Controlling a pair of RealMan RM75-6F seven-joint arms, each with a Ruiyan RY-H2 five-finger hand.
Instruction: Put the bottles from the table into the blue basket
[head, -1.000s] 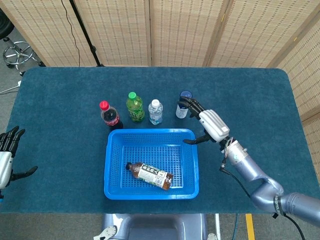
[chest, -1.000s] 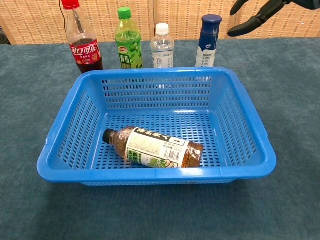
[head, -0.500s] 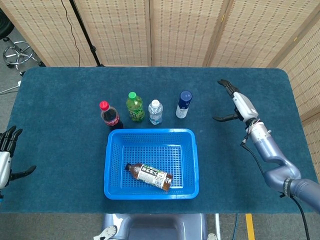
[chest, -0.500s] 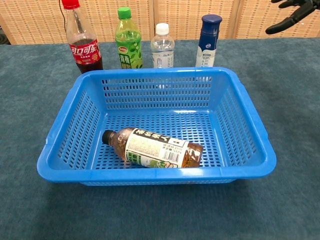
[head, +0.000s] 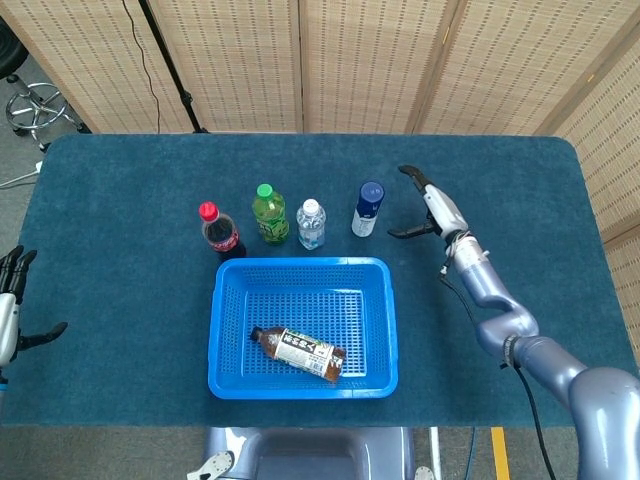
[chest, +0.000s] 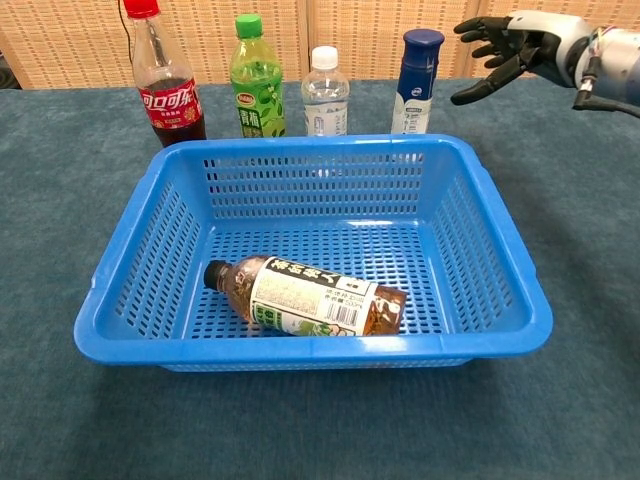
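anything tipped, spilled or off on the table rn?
Nothing stands out. The tea bottle lies on its side in the blue basket, as expected; the four bottles behind it stand upright and capped. No spill visible.

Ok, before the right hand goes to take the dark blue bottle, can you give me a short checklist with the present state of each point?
1. Right hand holds nothing, fingers apart: ok.
2. Dark blue bottle upright, apart from the hand: ok.
3. Space between it and the clear bottle: ok.
4. Blue basket has room beside the tea bottle: ok.
5. Left hand away at the table edge: ok.
6. Cap tight: cannot tell.
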